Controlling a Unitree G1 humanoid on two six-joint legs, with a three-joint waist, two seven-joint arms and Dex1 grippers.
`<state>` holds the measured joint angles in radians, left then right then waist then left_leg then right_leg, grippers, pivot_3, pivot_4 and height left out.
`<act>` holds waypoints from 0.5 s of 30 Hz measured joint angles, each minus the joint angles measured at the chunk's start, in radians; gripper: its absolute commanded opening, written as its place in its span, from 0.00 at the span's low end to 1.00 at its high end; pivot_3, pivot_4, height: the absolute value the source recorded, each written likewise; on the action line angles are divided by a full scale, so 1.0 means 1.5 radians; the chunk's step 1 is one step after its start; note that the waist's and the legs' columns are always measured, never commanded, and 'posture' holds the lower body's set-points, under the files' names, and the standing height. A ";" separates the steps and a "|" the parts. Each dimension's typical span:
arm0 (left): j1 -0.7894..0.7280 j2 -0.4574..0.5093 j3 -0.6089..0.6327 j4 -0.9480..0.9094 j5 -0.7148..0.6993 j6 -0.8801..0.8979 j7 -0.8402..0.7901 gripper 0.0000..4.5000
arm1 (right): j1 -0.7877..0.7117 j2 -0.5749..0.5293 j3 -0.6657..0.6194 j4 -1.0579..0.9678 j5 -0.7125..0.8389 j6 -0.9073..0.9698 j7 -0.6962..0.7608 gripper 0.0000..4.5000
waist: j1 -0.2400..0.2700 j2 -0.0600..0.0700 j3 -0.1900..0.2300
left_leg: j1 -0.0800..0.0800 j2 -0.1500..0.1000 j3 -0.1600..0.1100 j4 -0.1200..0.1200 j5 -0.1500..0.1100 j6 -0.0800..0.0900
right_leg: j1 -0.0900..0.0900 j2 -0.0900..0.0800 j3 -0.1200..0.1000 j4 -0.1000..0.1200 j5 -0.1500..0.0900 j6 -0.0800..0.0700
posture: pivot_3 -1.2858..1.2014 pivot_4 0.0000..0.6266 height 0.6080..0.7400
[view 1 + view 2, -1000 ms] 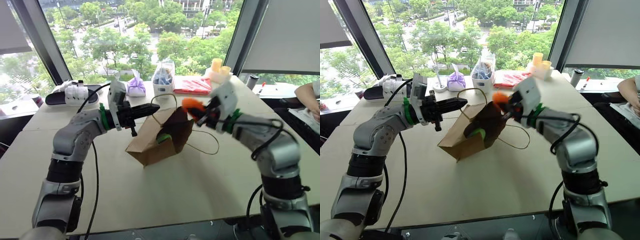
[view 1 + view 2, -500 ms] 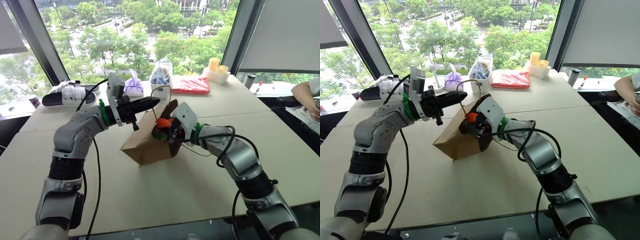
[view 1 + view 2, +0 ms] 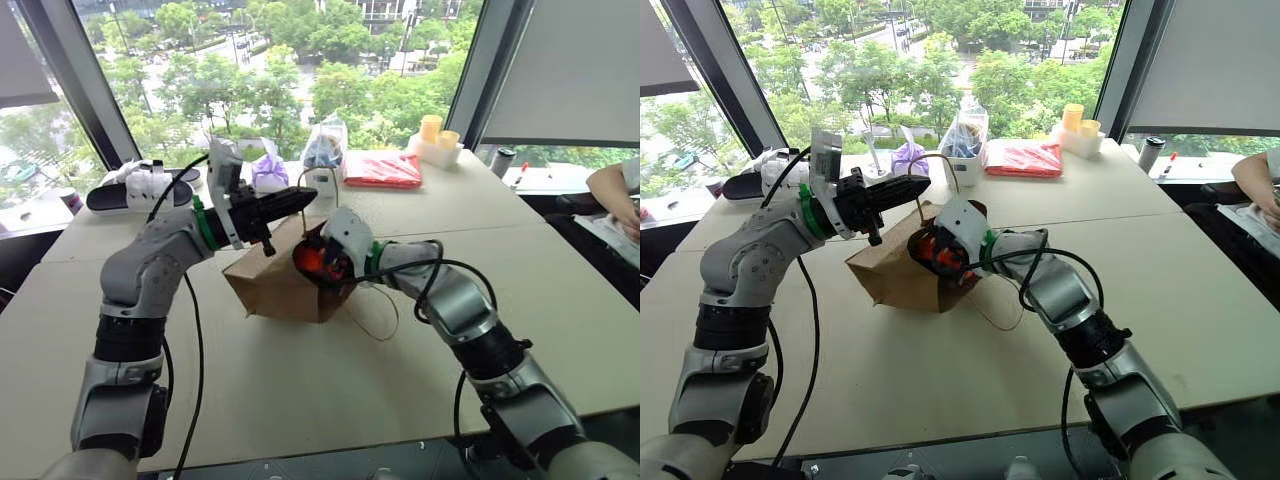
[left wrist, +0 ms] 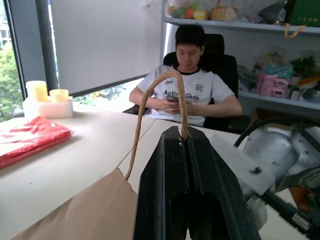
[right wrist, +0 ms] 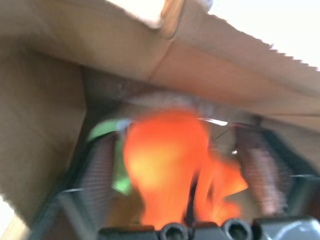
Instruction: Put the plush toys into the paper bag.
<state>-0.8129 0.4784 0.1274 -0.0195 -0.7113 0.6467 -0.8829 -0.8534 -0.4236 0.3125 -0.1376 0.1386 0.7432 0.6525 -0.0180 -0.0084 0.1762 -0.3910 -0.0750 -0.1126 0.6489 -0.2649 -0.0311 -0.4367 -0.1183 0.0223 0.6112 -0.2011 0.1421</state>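
Task nearing its end at centre frame: orange plush toy (image 5: pixel 170 165) lying between spread right gripper (image 5: pixel 180 185) fingers inside the paper bag (image 3: pixel 270 285), green toy (image 5: pixel 117 170) beside it, left gripper (image 4: pixel 184 137) pinching a handle (image 4: pixel 150 100).

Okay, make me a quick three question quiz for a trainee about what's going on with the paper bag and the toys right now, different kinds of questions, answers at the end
1. True or false: the left gripper is shut on a loop handle of the paper bag.
2. Multiple choice: where is the orange plush toy? A) on the table beside the bag B) inside the bag's mouth, between the right gripper's spread fingers C) by the window
3. Fill in: in the right wrist view, the colour that peeks out beside the orange toy, inside the bag, is ____.

Key: 1 true; 2 B; 3 green
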 measured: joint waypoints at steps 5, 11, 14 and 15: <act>0.023 0.010 0.017 0.000 0.000 0.003 0.014 0.00 | -0.009 -0.088 -0.130 -0.120 0.042 0.086 0.004 0.88 | 0.006 0.000 0.000 | 0.000 0.000 0.000 0.000 0.000 0.000 | 0.000 0.000 0.000 -0.001 0.000 0.000 | 0.52 0.24 1.00; 0.022 0.011 0.025 -0.002 -0.009 0.003 0.022 0.00 | 0.146 -0.155 -0.243 -0.175 0.084 0.170 0.005 0.88 | 0.004 -0.001 0.000 | 0.000 0.000 0.000 0.000 0.000 0.001 | 0.002 0.000 0.000 -0.002 0.000 0.000 | 0.52 0.24 1.00; 0.022 0.009 0.025 -0.001 -0.011 0.003 0.023 0.00 | 0.237 -0.147 -0.247 -0.172 0.091 0.171 -0.006 0.88 | 0.001 0.000 0.000 | 0.000 0.000 0.001 0.000 0.000 0.001 | 0.001 0.000 0.000 -0.001 0.000 0.000 | 0.52 0.24 1.00; 0.021 0.008 0.025 -0.001 -0.011 0.003 0.022 0.00 | 0.259 -0.147 -0.241 -0.167 0.092 0.168 -0.009 0.88 | 0.000 0.000 0.000 | 0.000 0.000 0.001 0.000 0.000 0.001 | 0.001 0.000 0.000 -0.001 0.000 0.000 | 0.52 0.24 1.00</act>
<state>-0.7806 0.4910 0.1654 -0.0213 -0.7284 0.6507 -0.8496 -0.4645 -0.6438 -0.0485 -0.3886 0.2767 0.9952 0.6387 -0.0174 -0.0089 0.1762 -0.3904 -0.0747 -0.1112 0.6485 -0.2653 -0.0303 -0.4348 -0.1182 0.0224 0.6095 -0.2012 0.1421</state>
